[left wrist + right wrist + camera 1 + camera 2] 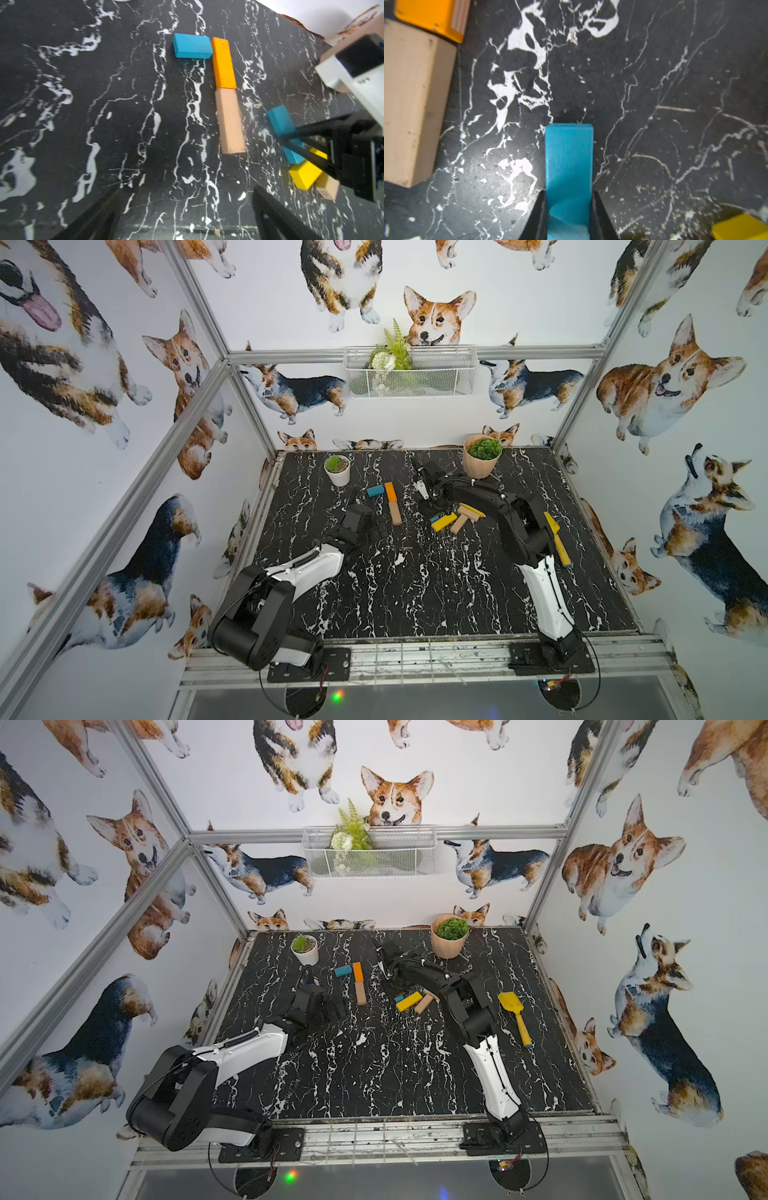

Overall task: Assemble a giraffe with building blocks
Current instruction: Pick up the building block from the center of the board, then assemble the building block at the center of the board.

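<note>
The right gripper (569, 196) clamps one end of a teal block (569, 153), which juts forward beyond its fingertips; the left gripper (191, 191) stands wide apart.

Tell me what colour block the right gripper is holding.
Teal. The block, held in the right gripper, shows best in the right wrist view.

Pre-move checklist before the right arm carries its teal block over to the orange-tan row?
1. Right gripper shut on held teal block: ok.
2. Block straight in the grip, sticking out ahead: ok.
3. Block lifted off the yellow block: cannot tell.
4. Orange block and tan block end to end, touching: ok.
5. Table bare past the tan block's free end: ok.
6. Left gripper open; clear of that spot: cannot tell, it hovers close by.
</note>
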`<state>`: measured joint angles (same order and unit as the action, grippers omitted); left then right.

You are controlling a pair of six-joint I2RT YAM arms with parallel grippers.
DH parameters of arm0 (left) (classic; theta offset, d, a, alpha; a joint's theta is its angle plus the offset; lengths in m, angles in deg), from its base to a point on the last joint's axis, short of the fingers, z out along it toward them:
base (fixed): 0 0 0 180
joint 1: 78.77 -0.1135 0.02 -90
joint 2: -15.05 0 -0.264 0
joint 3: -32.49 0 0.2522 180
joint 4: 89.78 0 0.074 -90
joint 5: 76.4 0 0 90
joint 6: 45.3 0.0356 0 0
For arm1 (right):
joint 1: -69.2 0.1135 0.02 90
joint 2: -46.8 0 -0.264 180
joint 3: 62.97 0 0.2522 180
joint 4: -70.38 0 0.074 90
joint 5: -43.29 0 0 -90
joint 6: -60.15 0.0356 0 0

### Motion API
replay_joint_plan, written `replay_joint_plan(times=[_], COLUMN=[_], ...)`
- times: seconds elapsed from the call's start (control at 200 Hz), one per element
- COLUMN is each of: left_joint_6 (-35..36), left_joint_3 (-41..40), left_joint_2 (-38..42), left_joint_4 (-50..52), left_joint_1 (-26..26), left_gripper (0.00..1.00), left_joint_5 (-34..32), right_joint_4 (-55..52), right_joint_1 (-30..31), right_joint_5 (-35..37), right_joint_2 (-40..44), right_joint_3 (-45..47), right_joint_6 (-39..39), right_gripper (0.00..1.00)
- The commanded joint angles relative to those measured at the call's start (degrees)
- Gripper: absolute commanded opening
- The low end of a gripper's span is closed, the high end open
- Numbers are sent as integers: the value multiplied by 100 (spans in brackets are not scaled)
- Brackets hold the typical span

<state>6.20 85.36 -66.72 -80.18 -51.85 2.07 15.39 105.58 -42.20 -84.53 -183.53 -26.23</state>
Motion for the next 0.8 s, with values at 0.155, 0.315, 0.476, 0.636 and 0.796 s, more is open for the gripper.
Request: replay_joint_plan(times=[0.155, 0.315, 0.476, 0.636, 0.796], left_joint_6=[-58, -237, -337, -352, -345], left_joint_3=[-285, -245, -292, -364, -431], left_joint_2=[114, 114, -21, -27, 76], left_joint_4=[118, 150, 21, -175, -242], left_joint_1=[-167, -433, -450, -463, -477], left_gripper=[100, 100, 100, 100, 100], left_joint_5=[-834, -422, -301, -129, -115], right_joint_4=[-963, -738, -561, -605, -570], right_joint_1=[427, 914, 1374, 1424, 1448], right_joint_5=[670, 366, 361, 162, 0], right_joint_2=[610, 951, 764, 411, 247], right_joint_3=[-386, 334, 412, 158, 30], right_joint_6=[1904, 3099, 3560, 3688, 3720], right_gripper=[10, 8, 8, 8, 8])
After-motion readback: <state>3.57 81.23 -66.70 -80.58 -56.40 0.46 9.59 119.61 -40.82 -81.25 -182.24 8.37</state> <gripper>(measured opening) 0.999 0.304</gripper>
